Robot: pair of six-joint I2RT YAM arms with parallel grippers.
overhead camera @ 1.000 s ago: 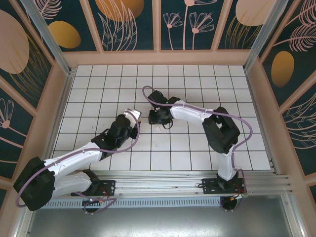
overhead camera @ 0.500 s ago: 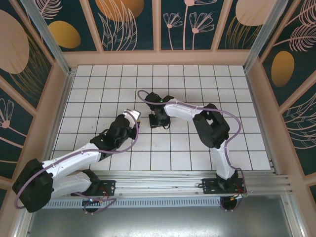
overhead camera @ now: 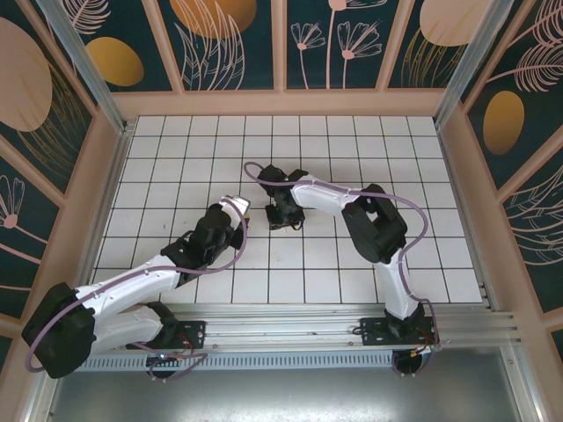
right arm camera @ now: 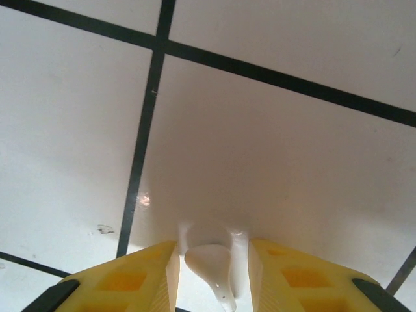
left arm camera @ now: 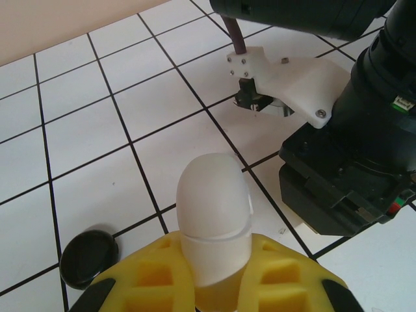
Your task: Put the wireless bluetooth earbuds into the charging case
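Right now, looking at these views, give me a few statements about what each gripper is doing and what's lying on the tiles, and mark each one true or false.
1. The left gripper is shut on a white case with a rounded top. True.
2. The right gripper hangs high above the table with nothing near it. False: it is down at the tile, with its fingers on either side of a white earbud.
3. A black round object lies on the tiles close to the left gripper. True.
4. The earbud between the right gripper's fingers is black. False: it is white.
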